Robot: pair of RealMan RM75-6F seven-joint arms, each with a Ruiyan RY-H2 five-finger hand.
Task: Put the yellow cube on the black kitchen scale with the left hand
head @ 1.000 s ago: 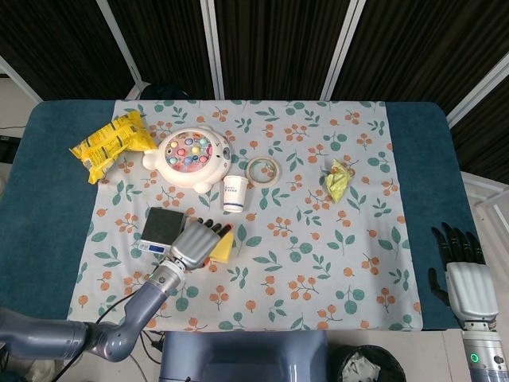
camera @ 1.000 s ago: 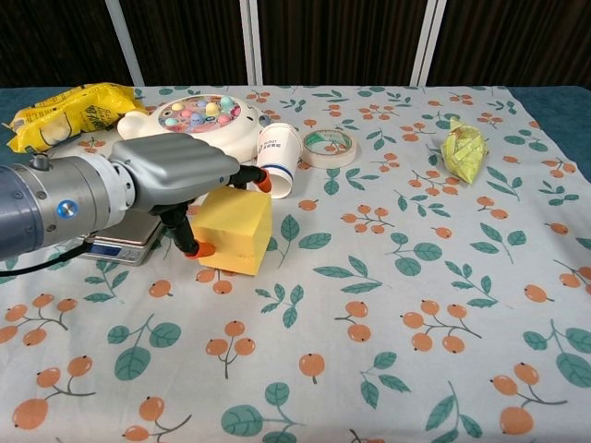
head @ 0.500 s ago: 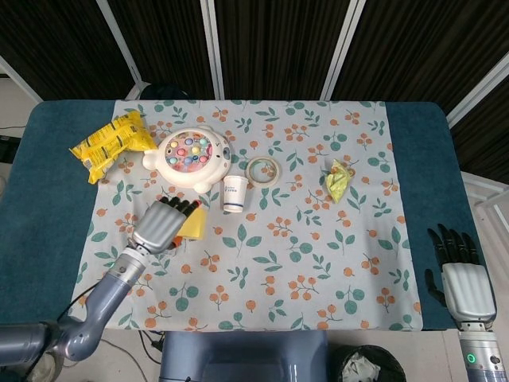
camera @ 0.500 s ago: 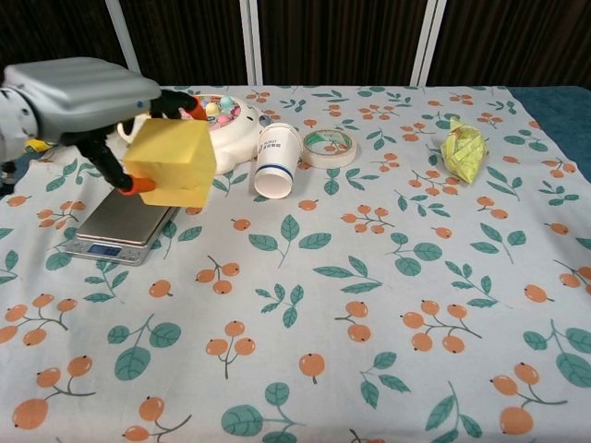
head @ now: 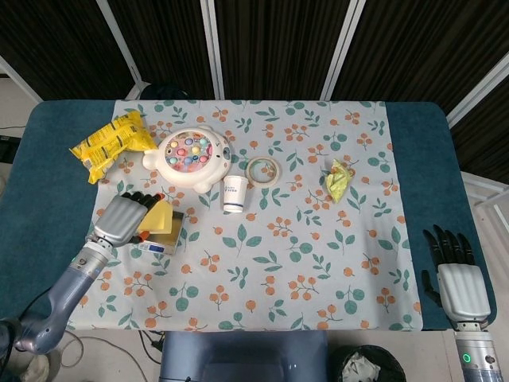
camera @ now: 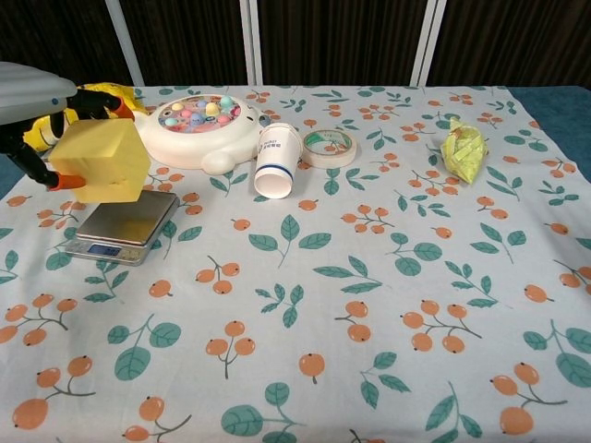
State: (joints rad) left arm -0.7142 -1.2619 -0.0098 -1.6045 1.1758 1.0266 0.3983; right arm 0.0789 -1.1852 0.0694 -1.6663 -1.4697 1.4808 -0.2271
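Observation:
My left hand [head: 123, 220] [camera: 32, 101] grips the yellow cube [head: 161, 217] [camera: 102, 162] between thumb and fingers. In the chest view the cube hangs clear above the left part of the black kitchen scale [camera: 125, 226], not touching it. From the head view the cube covers most of the scale [head: 165, 241], whose display strip shows at the near edge. My right hand [head: 456, 277] hovers open at the table's right near corner, far from both.
Behind the scale stand a white fishing toy [head: 191, 157], a paper cup [head: 235, 194] and a tape roll [head: 262, 170]. A yellow snack bag [head: 110, 143] lies far left, and a crumpled yellow wrapper [head: 339, 180] to the right.
My left hand lifted the cube off the cloth and carried it left, from beside the scale's right edge to above the scale. The right hand barely moved.

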